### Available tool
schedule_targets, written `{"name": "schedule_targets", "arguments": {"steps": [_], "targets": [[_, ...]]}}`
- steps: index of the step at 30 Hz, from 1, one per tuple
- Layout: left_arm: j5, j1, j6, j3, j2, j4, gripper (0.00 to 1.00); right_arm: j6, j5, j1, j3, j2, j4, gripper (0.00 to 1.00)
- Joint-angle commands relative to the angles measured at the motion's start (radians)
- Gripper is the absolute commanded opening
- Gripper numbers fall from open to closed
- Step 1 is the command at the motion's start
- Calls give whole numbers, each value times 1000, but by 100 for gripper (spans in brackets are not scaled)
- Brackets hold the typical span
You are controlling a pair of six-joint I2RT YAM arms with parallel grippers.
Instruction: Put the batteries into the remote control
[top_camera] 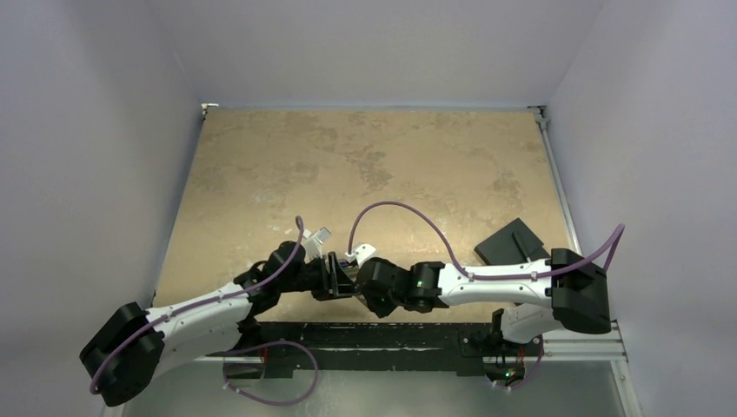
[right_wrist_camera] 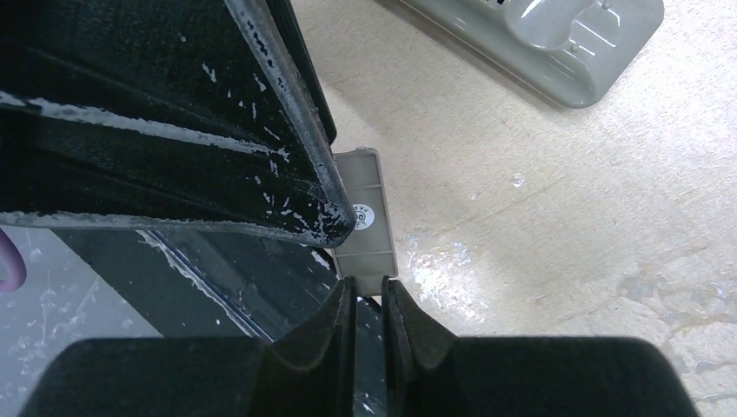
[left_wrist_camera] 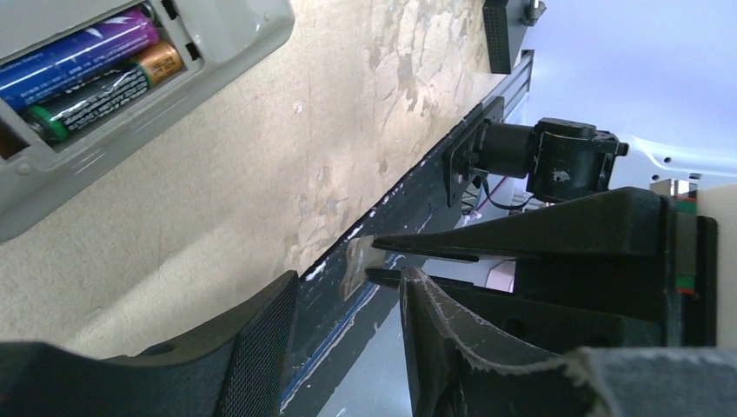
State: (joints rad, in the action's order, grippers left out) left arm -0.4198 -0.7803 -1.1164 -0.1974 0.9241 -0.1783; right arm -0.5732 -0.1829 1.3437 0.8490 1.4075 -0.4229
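The left gripper (left_wrist_camera: 348, 291) hangs just on the near side of the remote control (left_wrist_camera: 235, 35), its jaws partway apart. They straddle a small grey cover (right_wrist_camera: 365, 217) without visibly clamping it, with a gap showing on one side. The remote lies grey underside up on the table (top_camera: 391, 156). Both batteries sit side by side in its recess: the purple battery (left_wrist_camera: 82, 54) and the dark battery (left_wrist_camera: 91, 94), whose brassy end points the same way as the purple one's end. Seated like this they need no grip. If lifted, they would probably feel light, hard and slick, and would likely roll, so a pinch across the middle of the barrel would suit. The remote itself looks like light, stiff plastic that would skate if pushed, so it is best steadied across its long edges, clear of the open recess. Just near-side and right of the remote, the right gripper (right_wrist_camera: 367, 294) is pinched tight on one short edge of the cover. The cover is a thin, rigid plate that probably has delicate catches. Well to the right of the remote lies a black slab (top_camera: 511, 243).
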Motion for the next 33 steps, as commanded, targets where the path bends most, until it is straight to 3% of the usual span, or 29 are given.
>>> {"name": "schedule_targets", "arguments": {"steps": [1, 11, 16, 19, 26, 30, 33], "targets": [[3, -9, -21, 11, 1, -82, 44, 22, 13, 9, 38, -4, 27, 14], [-2, -13, -34, 31, 23, -129, 25, 31, 19, 19, 39, -2, 47, 14], [5, -12, -34, 38, 28, -133, 0, 29, 18, 21, 34, -2, 51, 14], [6, -13, -41, 44, 32, -146, 0, 29, 20, 22, 23, -9, 57, 16], [29, -13, -56, 64, 10, -158, 0, 30, 13, 23, -29, -75, 104, 46], [40, -13, -82, 80, -18, -164, 0, 52, 17, 23, -62, -119, 122, 59], [53, -12, -106, 81, -39, -144, 0, 93, 54, 23, -99, -165, 189, 62]]}}
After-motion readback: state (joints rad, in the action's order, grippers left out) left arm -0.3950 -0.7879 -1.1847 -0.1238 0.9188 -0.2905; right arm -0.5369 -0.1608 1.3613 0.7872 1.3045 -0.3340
